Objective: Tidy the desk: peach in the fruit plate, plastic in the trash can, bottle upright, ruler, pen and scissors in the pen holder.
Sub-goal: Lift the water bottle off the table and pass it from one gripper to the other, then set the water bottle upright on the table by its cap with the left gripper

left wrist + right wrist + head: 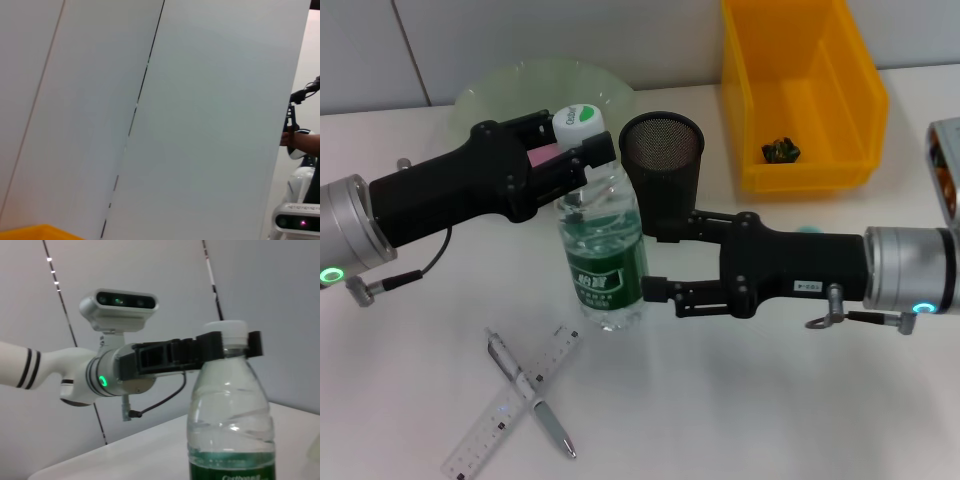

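Note:
The clear bottle point(605, 255) with a green label stands upright mid-table, and also fills the right wrist view point(230, 415). My left gripper point(582, 150) is shut on its white cap point(227, 330) from the left. The right gripper point(653, 263) is open, with its fingertips at the bottle's right side. The black mesh pen holder point(662, 155) stands just behind the bottle. A clear ruler point(490, 430) and a grey pen point(542, 410) lie crossed near the front edge. The green glass fruit plate point(520, 88) is at the back left. A pink patch behind the left gripper may be the peach. Scissors are out of view.
A yellow bin point(820, 60) at the back right holds a dark crumpled piece point(781, 150). A grey box point(945, 165) sits at the right edge. The left wrist view shows the wall and a corner of the yellow bin point(35, 232).

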{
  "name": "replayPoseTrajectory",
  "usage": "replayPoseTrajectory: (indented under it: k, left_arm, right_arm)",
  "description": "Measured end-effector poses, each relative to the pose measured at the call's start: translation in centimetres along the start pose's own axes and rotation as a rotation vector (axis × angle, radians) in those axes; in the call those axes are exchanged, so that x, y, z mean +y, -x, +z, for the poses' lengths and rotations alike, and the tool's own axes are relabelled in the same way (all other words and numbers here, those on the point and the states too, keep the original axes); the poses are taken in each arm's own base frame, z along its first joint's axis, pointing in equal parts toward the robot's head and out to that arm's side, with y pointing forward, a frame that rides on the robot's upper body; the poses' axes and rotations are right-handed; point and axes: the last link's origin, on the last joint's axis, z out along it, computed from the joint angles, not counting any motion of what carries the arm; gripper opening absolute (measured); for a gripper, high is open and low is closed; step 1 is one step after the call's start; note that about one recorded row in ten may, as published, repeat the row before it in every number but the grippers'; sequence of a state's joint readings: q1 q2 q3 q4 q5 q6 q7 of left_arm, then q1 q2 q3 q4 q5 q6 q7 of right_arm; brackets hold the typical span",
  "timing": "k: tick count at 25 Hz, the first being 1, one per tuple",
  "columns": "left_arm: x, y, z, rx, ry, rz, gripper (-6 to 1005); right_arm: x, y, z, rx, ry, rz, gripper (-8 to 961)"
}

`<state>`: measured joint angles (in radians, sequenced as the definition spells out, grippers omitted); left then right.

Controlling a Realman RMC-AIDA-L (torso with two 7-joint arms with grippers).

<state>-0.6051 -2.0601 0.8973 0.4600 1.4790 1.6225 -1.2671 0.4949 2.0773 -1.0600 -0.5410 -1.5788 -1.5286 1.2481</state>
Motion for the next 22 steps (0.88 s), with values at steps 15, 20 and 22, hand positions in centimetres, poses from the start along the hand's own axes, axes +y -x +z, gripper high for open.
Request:
replayPoseTrajectory:
  k: [15, 20, 22]
  left_arm:
    - [-2.7, 0.2, -4.1, 0.034, -0.289, 0.151, 443]
    - [-3.3, 1.2, -4.8, 0.043, -0.380, 0.197, 445]
    - [-3.3, 1.7, -5.0, 0.061, -0.413, 0.206, 446]
  right_arm:
    - [-0.3, -0.8, -2.6, -0.032, -0.103, 0.024, 807]
    - [-0.3, -0.9, -3.0, -0.039, -0.118, 0.031, 807]
    - [-0.4, -1.0, -3.1, -0.043, -0.126, 0.034, 807]
